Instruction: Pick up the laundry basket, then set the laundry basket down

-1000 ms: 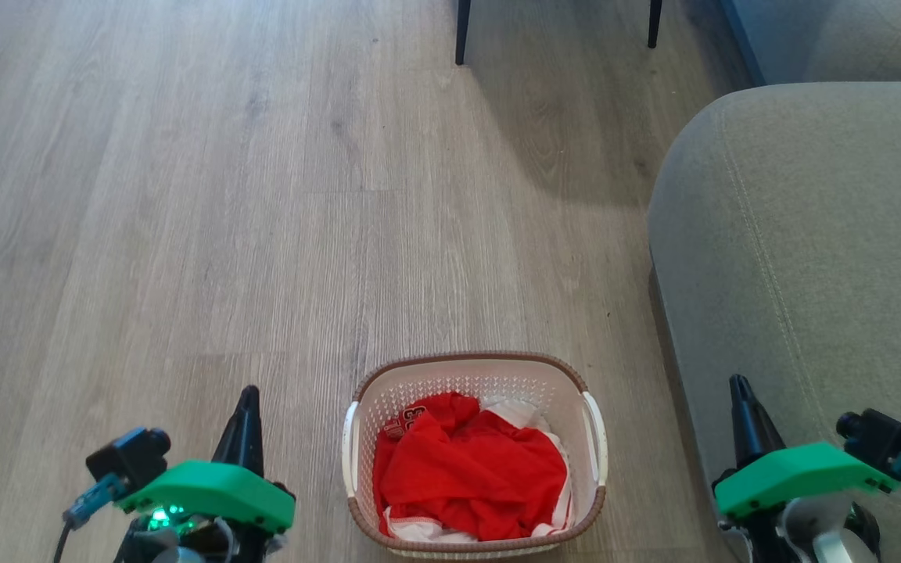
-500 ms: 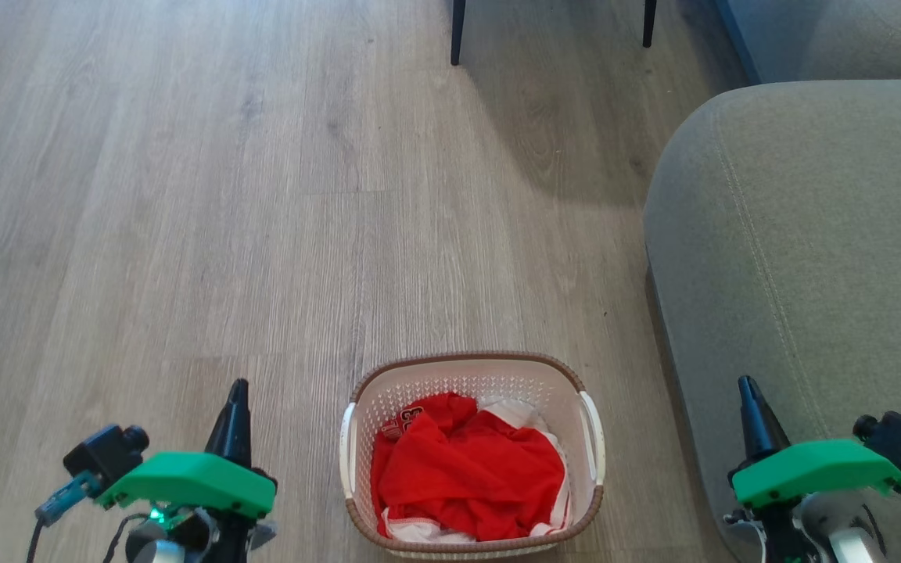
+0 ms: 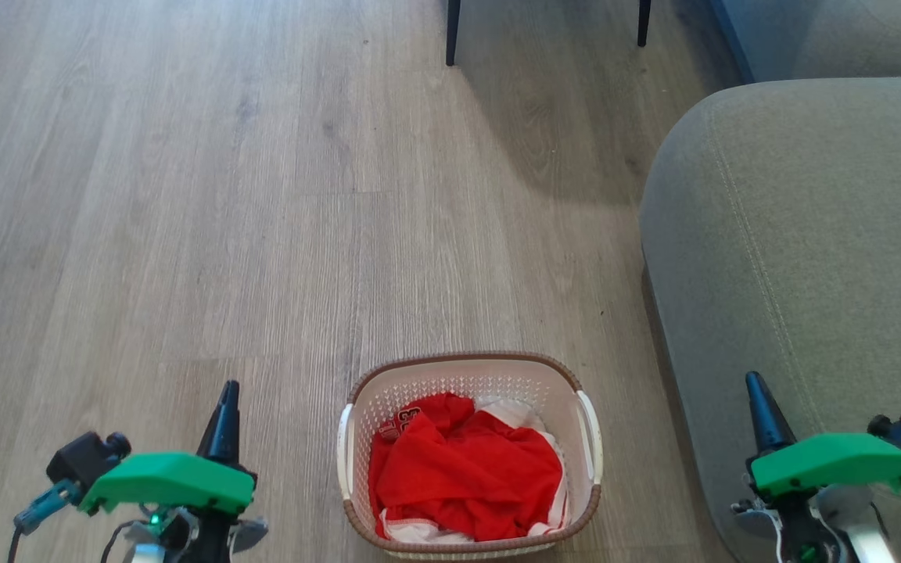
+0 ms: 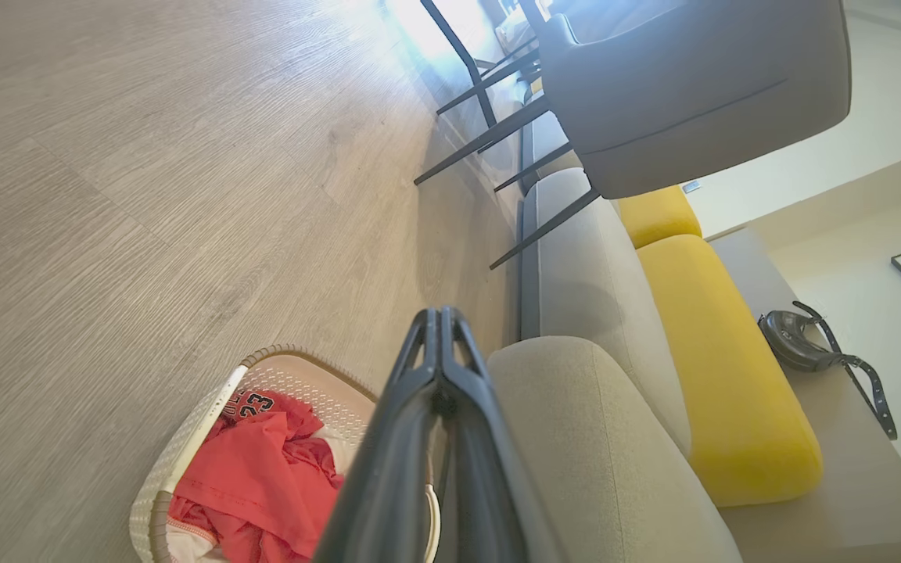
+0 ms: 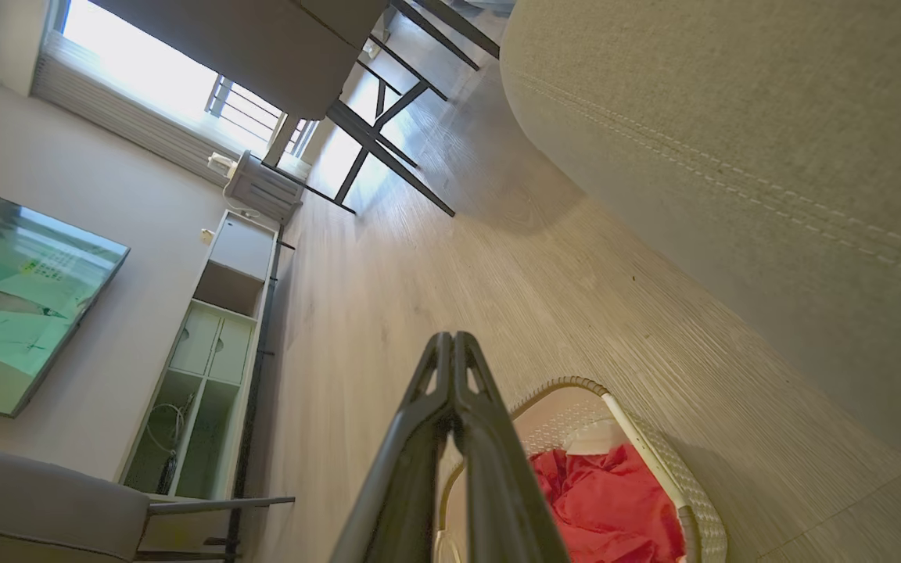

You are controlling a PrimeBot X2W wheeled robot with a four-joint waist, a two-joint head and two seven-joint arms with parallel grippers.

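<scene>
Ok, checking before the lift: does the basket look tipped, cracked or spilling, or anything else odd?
Nothing stands out. The laundry basket sits upright on the floor beside the sofa, the red and white clothes bunched inside it. The left gripper and right gripper are shut, either side of it, clear of its handles.

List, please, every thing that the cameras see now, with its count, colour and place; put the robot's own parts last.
laundry basket: one, white with brown rim, on the floor
clothes: one heap, red and white, inside the basket
floor: one, grey-brown wood, all around
sofa: one, grey, right of the basket
cushions: two, yellow, on the sofa
chairs: at least two, grey with dark legs, one beyond the basket and another near the cabinet
television: one, greenish screen, on the wall
cabinet: one, pale, beside the television
left gripper: one, dark, shut, left of the basket
right gripper: one, dark, shut, right of the basket
</scene>
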